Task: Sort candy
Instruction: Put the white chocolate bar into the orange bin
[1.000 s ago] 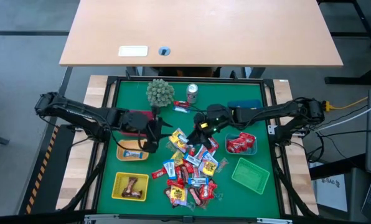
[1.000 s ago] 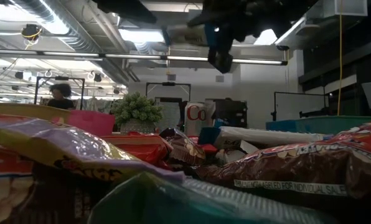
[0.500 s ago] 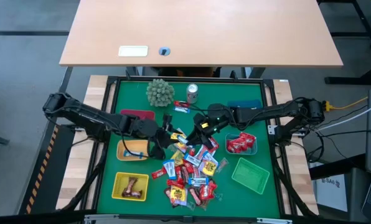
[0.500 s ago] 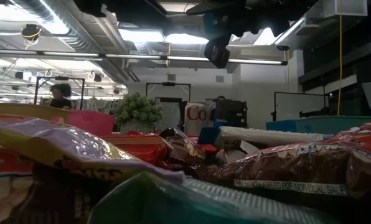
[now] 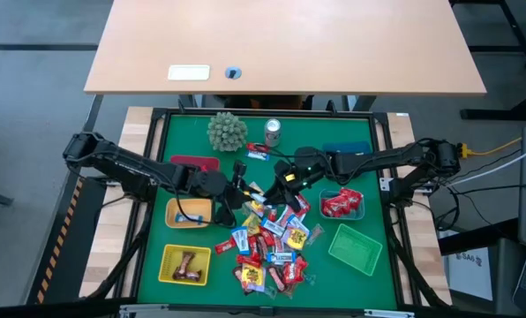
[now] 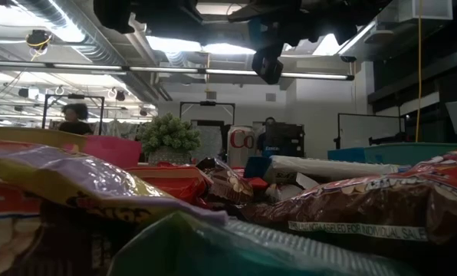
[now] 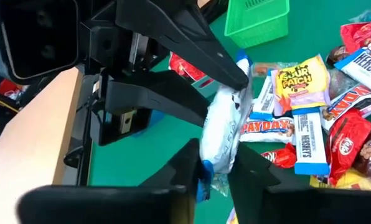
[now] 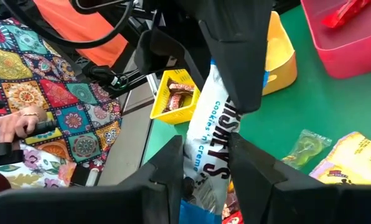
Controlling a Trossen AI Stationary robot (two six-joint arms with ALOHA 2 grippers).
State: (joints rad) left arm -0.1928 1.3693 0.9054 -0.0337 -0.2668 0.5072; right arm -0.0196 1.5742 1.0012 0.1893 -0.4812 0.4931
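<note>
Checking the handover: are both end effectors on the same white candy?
Yes: left end effector and right end effector both pinch the white cookies 'n' creme candy.

Yellow candy (image 7: 295, 79) reads "SOUR PATCH"; nearby wrappers read "PAYDAY" (image 7: 267, 127) and "HERSHEY'S" (image 7: 309, 142). A white wrapper (image 8: 217, 144) reads "cookies 'n' creme". The can (image 6: 240, 146) shows "Co".

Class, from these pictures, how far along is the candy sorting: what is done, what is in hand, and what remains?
Done: a few sweets sit in the yellow basket, the orange basket and the clear bin of red candy.
In hand: a white Hershey's cookies 'n' creme bar is gripped by both the left gripper and the right gripper, mid-handover.
Left: the big candy pile; the green basket looks empty.
</note>
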